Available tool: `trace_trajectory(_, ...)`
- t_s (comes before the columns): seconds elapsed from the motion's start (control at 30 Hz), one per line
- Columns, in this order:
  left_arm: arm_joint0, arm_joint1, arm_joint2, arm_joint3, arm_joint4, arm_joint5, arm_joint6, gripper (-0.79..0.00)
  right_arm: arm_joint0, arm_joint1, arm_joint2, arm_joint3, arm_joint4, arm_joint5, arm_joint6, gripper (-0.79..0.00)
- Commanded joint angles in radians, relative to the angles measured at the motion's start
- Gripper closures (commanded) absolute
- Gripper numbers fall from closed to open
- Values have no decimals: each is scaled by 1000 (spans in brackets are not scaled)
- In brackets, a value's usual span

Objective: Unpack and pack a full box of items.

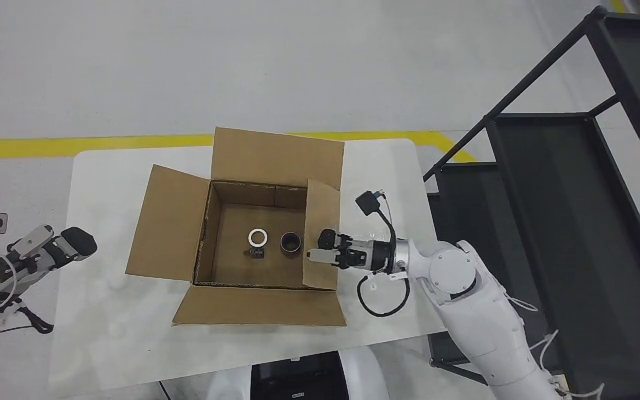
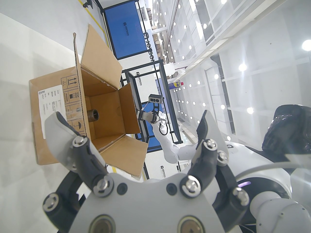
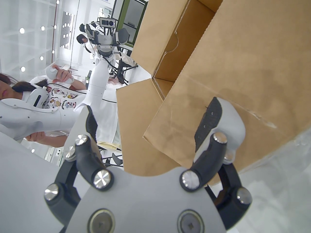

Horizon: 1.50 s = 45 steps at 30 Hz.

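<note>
An open cardboard box point(image 1: 260, 160) stands in the middle of the white table point(image 1: 120, 330), flaps spread out. On its floor lie a pale metal ring point(image 1: 259, 238) and a dark ring point(image 1: 291, 242); the dark ring point(image 2: 93, 115) also appears in the left wrist view. My right gripper point(image 1: 320, 248) is at the box's upright right flap point(image 3: 218, 61). It is open, and the flap's lower corner lies between its fingers point(image 3: 213, 120). My left gripper point(image 1: 72, 243) hangs open and empty point(image 2: 132, 124) off the table's left edge, well away from the box point(image 2: 48, 103).
A black metal rack point(image 1: 560, 180) stands close to the table's right side, beside my right arm. A yellow floor line point(image 1: 100, 146) runs behind the table. Bare table lies left of the box and along the front edge.
</note>
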Motion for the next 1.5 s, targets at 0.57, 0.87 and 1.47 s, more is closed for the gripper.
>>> trace_trajectory(0.57,0,0,0,0,0,0,0,-785,186,-25,-221,163,-157,177,-45,-785)
trace_trajectory(0.87,0,0,0,0,0,0,0,-785,191,-23,-211,145,-73,116,-42,-785)
trace_trajectory(1.47,-64,4,98,67,113,41,70,-785,62,27,28,28,359,-95,117,-785)
